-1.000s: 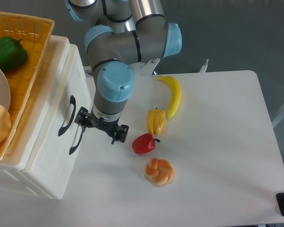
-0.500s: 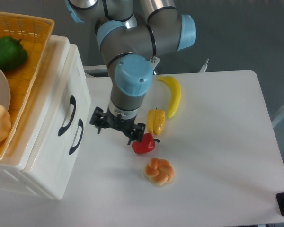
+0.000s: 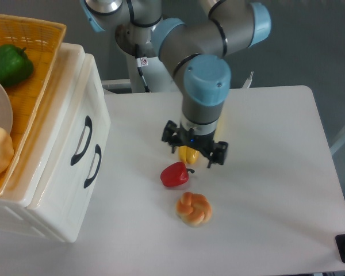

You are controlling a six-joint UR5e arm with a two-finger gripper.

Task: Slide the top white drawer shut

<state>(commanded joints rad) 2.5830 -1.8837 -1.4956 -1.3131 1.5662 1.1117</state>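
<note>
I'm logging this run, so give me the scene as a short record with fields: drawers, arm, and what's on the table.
top white drawer: front about flush with the lower drawer
gripper: over the table, apart from the drawers, jaws state unclear
table items: red pepper, bread roll, yellow pepper partly hidden
basket: on the drawer unit, holds a green pepper

Bare surface [image 3: 126, 172] lies between the drawer fronts [image 3: 75, 167] at left and the red pepper [image 3: 173, 174] and bun [image 3: 194, 209] mid-scene.
</note>
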